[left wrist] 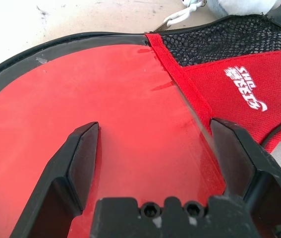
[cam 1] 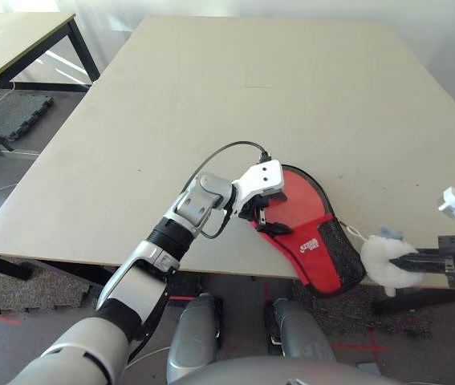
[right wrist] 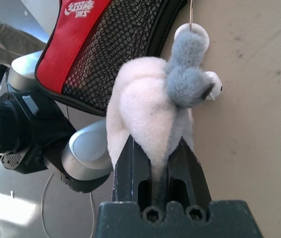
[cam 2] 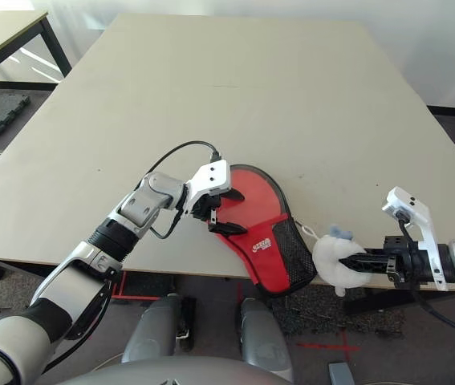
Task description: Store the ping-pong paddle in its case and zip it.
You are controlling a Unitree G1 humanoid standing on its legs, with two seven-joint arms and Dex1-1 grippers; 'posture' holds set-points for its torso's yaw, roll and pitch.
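The red face of the ping-pong paddle (left wrist: pixel 81 94) lies inside the case (cam 1: pixel 317 245), ringed by the black zipper rim. The case's red flap with white logo (left wrist: pixel 247 91) and mesh pocket covers the handle end, which juts over the table's front edge. My left gripper (left wrist: pixel 155 126) hovers open just above the paddle face, its fingers (cam 1: pixel 271 228) over the case's clear window. My right gripper (cam 2: pixel 355 261), off the table's front right, is shut on a white-grey plush pouch (right wrist: pixel 145 109) that hangs by a white clip (right wrist: pixel 191 34) from the case's zipper.
The beige table (cam 1: pixel 251 96) stretches wide behind the case. Its front edge (cam 1: pixel 211 269) runs right under the case. A second table (cam 1: pixel 10 40) stands at the far left, with dark floor mats (cam 1: pixel 18 112) below it.
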